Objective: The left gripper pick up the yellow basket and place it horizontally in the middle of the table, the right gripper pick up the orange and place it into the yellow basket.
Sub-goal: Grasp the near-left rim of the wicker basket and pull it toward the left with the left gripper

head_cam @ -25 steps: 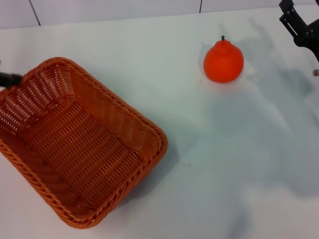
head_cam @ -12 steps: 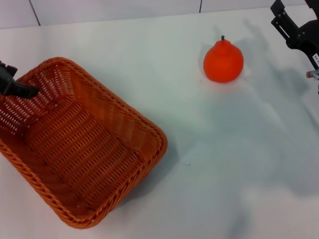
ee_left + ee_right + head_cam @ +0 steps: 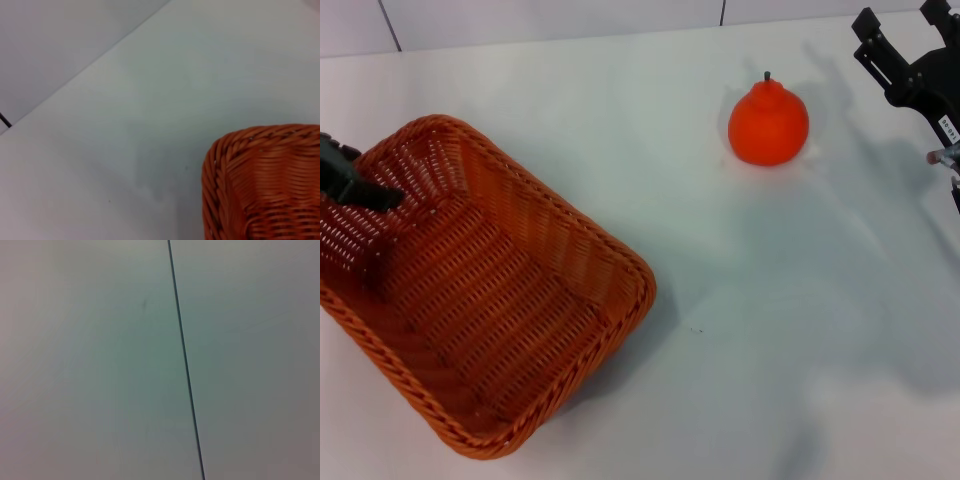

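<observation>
Yellow basket (image 3: 470, 290) askew at table (image 3: 720, 350) left, left gripper (image 3: 350, 180) at its far-left rim — grip cannot be told, orange (image 3: 768, 122) upright far right, right gripper (image 3: 905, 45) beyond it — fingers spread, empty

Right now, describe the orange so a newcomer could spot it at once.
On the white table, look to the far right part, away from the big woven basket at the left. The orange sits alone there: small, round, smooth, with a bumped top and dark stem.
</observation>
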Available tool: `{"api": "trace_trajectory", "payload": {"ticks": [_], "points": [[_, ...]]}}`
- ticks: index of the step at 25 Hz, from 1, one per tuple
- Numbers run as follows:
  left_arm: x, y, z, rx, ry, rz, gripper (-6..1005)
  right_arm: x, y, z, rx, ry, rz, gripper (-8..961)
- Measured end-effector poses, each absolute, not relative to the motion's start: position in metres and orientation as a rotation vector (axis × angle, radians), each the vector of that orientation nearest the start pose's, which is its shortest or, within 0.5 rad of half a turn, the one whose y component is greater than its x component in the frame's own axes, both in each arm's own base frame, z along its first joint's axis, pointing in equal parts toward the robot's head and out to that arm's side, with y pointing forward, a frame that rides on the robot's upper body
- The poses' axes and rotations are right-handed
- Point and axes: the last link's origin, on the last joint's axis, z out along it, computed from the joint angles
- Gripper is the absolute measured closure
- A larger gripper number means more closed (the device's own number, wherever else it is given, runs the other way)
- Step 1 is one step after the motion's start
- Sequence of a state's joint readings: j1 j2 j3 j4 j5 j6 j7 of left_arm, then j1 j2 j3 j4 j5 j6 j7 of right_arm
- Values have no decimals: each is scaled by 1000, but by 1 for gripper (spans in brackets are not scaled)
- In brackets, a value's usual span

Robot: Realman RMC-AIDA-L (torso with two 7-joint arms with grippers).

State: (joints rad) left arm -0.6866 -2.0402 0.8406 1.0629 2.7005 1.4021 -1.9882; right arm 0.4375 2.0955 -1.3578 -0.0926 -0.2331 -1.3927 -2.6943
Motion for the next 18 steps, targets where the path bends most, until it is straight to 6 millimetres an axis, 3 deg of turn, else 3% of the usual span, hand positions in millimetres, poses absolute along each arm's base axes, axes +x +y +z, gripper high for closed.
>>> {"api": "trace_trajectory", "payload": {"ticks": [7,13,16,18], "points": [[-259,401,64,-2457,-706,352,186,307,323,3,-536,-1739,-1347,22],[-262,397,59,-2449,-683,392,250,309,321,3,-543,-1738,-1350,22],[-264,395,58,-2459,-692,420,476,309,321,3,-544,-1738,-1349,22],[-264,393,57,-2471,-696,432,561,309,321,3,-543,-1738,-1348,22]]}}
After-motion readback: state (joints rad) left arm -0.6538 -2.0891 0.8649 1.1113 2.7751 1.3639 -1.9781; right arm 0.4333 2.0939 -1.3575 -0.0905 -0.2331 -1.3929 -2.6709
